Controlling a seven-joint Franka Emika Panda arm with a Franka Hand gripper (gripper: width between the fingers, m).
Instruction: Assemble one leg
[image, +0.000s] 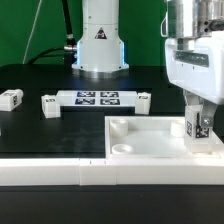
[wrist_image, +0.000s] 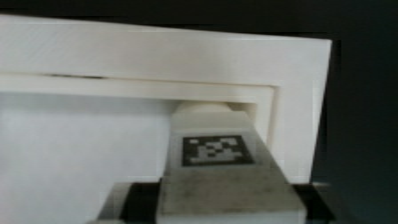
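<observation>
My gripper is shut on the leg, a chunky white block with a black-and-white tag. I hold it upright over the near corner of the large white panel on the exterior view's right. The leg's lower end is down at the panel's surface. In the wrist view the leg runs from between my dark fingers toward a round corner socket just inside the panel's raised rim. I cannot tell whether its tip is seated there.
The marker board lies mid-table in front of the robot base. Loose white legs lie at the far left, at the board's left end and at its right end. A white rail runs along the front edge.
</observation>
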